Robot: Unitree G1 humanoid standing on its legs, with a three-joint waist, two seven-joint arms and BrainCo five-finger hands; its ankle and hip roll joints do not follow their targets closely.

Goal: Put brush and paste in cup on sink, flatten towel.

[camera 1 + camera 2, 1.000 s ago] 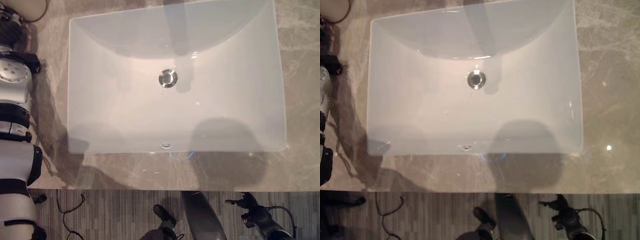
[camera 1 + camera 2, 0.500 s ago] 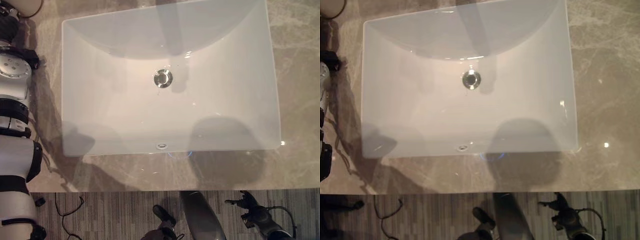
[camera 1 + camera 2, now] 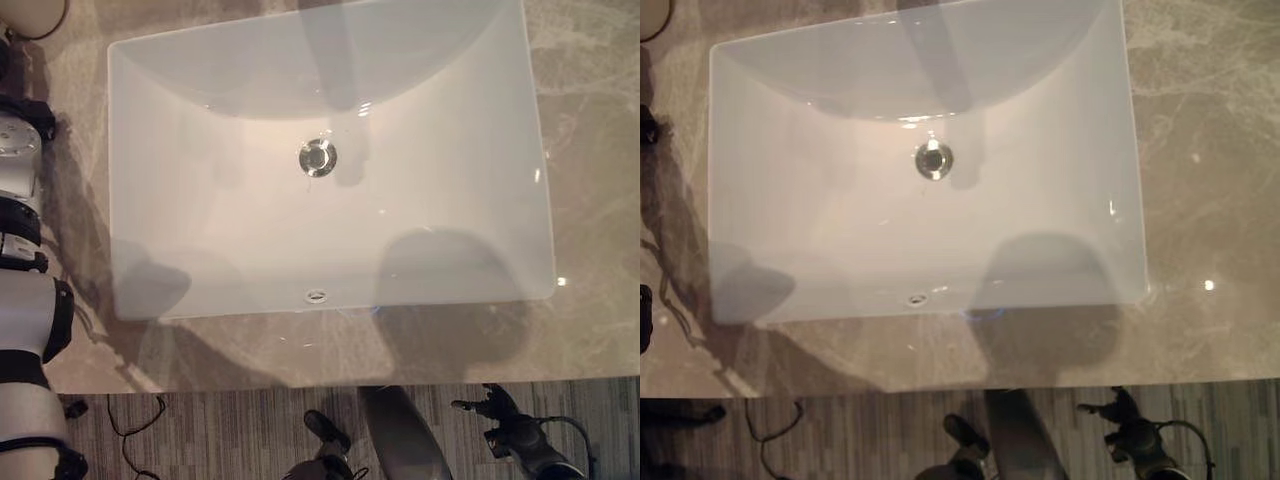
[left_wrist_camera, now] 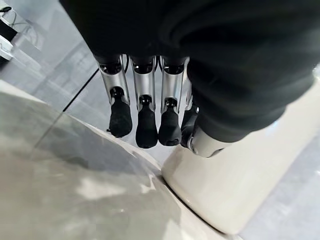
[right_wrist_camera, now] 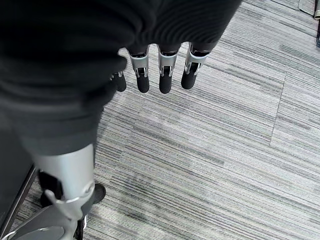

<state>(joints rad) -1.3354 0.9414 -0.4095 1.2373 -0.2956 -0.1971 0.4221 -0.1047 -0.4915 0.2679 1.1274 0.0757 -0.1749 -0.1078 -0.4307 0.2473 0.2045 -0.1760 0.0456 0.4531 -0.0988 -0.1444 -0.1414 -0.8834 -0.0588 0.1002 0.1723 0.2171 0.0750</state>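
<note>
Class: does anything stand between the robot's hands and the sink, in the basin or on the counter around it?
Nothing visible does. The sink holds just its drain, and the counter beside it looks bare but for a white rounded object at the back left. The left hand hangs closed by that object; the right hand hangs open over the carpet.

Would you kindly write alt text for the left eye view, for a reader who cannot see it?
A white rectangular sink seen from above, set in a grey-brown marble counter, with a round metal drain in the middle of the basin. Striped grey carpet runs along the counter's near edge.
</note>
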